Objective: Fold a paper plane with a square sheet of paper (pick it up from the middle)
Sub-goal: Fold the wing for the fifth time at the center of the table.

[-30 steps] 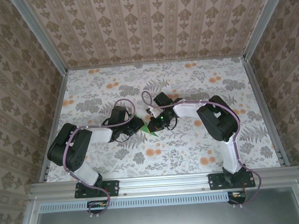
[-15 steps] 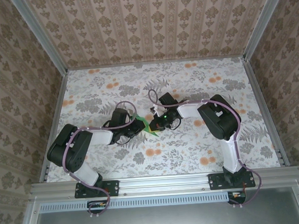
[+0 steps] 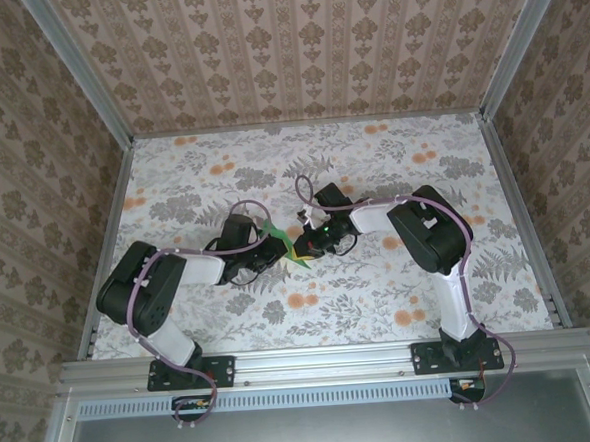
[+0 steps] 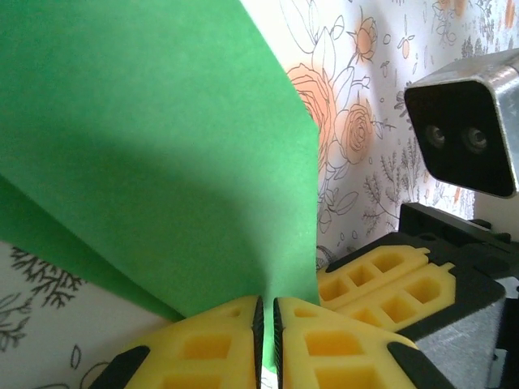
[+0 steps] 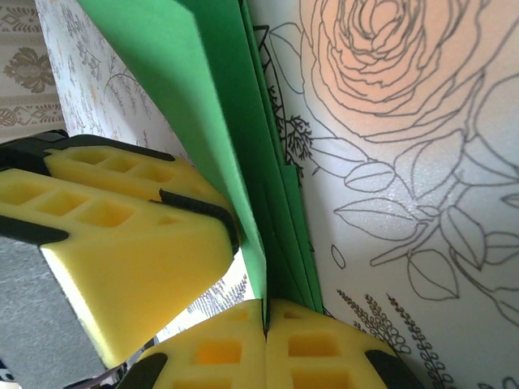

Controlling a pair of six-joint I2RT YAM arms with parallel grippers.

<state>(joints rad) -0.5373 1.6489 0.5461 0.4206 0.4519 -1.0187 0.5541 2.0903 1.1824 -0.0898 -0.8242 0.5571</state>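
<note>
The green sheet of paper [image 3: 277,235] is folded into layers and held up off the table between the two arms at mid-table. My left gripper [image 3: 270,249] is slightly open at it. In the left wrist view the paper [image 4: 162,146] rises as a broad green face from the fingertips of the left gripper [image 4: 268,340]. My right gripper [image 3: 303,246] is shut on the paper from the other side. In the right wrist view the layered edges [image 5: 243,138] run into the closed right gripper [image 5: 265,324], just beside the left gripper's yellow fingers [image 5: 122,235].
The floral tablecloth [image 3: 372,166] covers the table, with patterned walls on three sides and metal rails at the edges [image 3: 515,208]. The right wrist's camera housing [image 4: 466,130] sits close behind the right gripper's yellow fingers [image 4: 381,284]. Both arms crowd the middle.
Both grippers have hardly moved. The paper stands more upright between them, with more green showing. The left gripper has stayed slightly open.
</note>
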